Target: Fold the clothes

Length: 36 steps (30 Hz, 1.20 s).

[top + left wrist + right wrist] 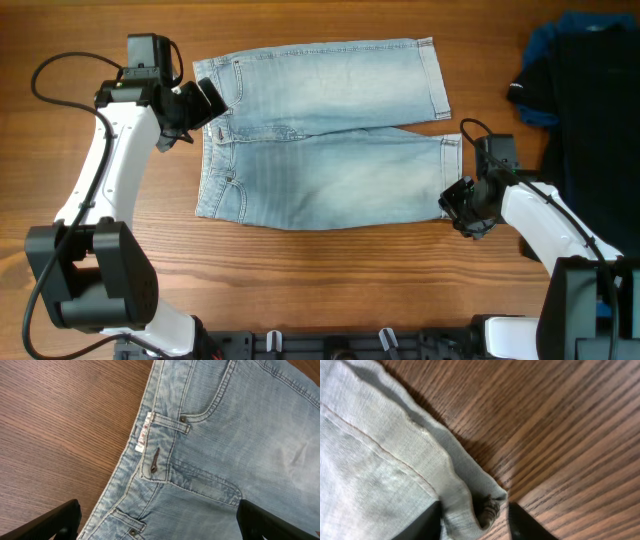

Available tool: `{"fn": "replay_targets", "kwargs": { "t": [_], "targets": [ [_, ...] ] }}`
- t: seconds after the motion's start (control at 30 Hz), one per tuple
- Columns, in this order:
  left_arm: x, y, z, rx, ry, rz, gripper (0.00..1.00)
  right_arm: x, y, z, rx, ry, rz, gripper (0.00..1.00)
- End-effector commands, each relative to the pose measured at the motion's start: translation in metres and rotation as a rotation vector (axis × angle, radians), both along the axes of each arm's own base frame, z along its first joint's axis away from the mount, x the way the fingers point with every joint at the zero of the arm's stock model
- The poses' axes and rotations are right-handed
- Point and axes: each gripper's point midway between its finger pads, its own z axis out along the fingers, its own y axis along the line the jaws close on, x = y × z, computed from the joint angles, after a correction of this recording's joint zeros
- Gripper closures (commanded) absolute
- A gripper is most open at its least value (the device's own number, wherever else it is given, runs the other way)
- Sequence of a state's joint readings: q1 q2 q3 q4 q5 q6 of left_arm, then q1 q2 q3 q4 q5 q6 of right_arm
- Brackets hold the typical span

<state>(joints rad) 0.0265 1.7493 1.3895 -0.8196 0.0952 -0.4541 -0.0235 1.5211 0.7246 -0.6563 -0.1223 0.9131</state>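
Note:
The light blue denim shorts (330,140) lie flat on the wooden table, waistband to the left and legs to the right. My left gripper (205,105) is open and hovers over the waistband by the fly; its fingers straddle the denim (240,435) in the left wrist view (157,522) without holding it. My right gripper (462,205) is at the outer hem corner of the near leg. In the right wrist view its fingers (475,522) are closing around the curled-up hem corner (370,460).
A black garment (590,130) lies on a royal-blue garment (550,40) at the far right of the table, just beyond my right arm. Bare wood (330,280) surrounds the shorts.

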Motion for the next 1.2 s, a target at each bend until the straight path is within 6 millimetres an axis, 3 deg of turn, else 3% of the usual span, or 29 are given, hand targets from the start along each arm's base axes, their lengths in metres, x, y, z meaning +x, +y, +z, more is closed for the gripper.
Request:
{"fn": "replay_targets", "kwargs": {
  "t": [0.0,0.2,0.23,0.27,0.33,0.37,0.43,0.47,0.83,0.87,0.93,1.17],
  "targets": [
    [0.001,0.003,0.000,0.014,-0.003,0.003,0.00,-0.002,0.002,-0.001,0.016,0.008,-0.012,0.71],
    [0.001,0.004,0.000,0.015,-0.003,0.004,0.00,-0.008,0.005,-0.005,0.029,0.020,-0.013,0.74],
    [0.001,0.003,0.000,0.015,-0.003,0.003,0.00,-0.010,0.005,-0.008,0.030,0.026,-0.030,0.72],
    [0.001,0.003,0.000,0.015,-0.003,0.003,0.00,-0.012,0.005,-0.012,0.033,0.023,-0.038,0.63],
    [0.001,0.003,0.000,0.015,-0.003,0.003,0.00,-0.014,0.005,-0.017,0.033,0.018,-0.045,0.64],
    [0.001,0.003,0.000,0.015,-0.003,0.003,0.00,-0.015,0.005,-0.017,0.034,0.021,-0.053,0.67],
    [0.001,0.003,0.000,0.015,-0.003,0.003,0.00,-0.014,0.005,-0.017,0.034,0.016,-0.053,0.92],
    [0.001,0.003,0.000,0.015,-0.003,0.003,0.00,-0.013,0.005,-0.017,0.034,0.016,-0.052,0.96],
    [0.001,0.003,0.000,0.015,-0.003,0.003,0.00,-0.003,0.006,-0.015,0.031,-0.039,0.027,0.94],
    [0.001,0.003,0.000,0.015,-0.003,0.003,0.00,-0.003,0.008,-0.015,0.042,-0.039,0.029,0.82],
    [0.001,0.003,0.000,0.015,-0.003,0.003,0.00,-0.003,0.010,-0.015,0.055,-0.039,0.030,0.95],
    [0.017,0.004,0.007,0.017,-0.073,0.004,0.00,-0.005,0.019,-0.013,0.108,-0.035,0.051,0.96]
  ]
}}
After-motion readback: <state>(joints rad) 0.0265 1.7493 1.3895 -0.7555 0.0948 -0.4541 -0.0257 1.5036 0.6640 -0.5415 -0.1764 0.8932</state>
